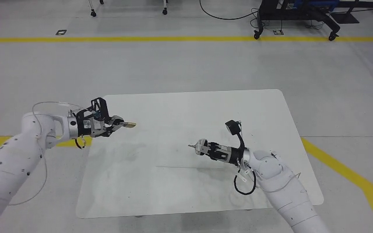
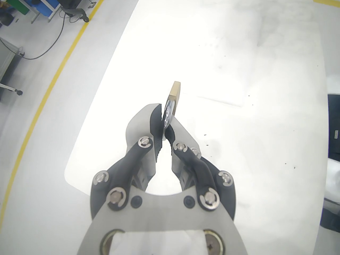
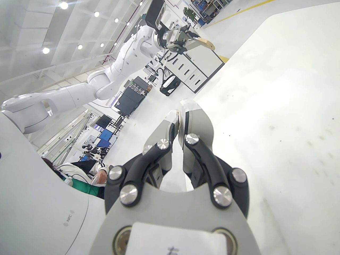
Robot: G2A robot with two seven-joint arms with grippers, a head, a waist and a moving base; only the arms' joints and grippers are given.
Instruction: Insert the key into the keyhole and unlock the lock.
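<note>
A padlock with a brass body (image 2: 175, 91) and a silver shackle is held above the table's left side, my left gripper (image 2: 166, 123) shut on the shackle end. In the top view the brass body (image 1: 130, 124) sticks out of that gripper (image 1: 119, 124) toward the table's middle. My right gripper (image 1: 198, 147) hovers over the table's centre-right, shut on a small silver key (image 1: 190, 145) whose tip points toward the lock. The right wrist view has its fingers (image 3: 191, 118) pressed together, with the left gripper (image 3: 190, 41) and lock (image 3: 207, 43) far off. A wide gap separates key and lock.
The white table (image 1: 186, 116) has rounded corners and faint scuff marks. Yellow floor lines (image 1: 175, 39) run around it. Wheeled equipment (image 1: 291, 17) stands far behind the table.
</note>
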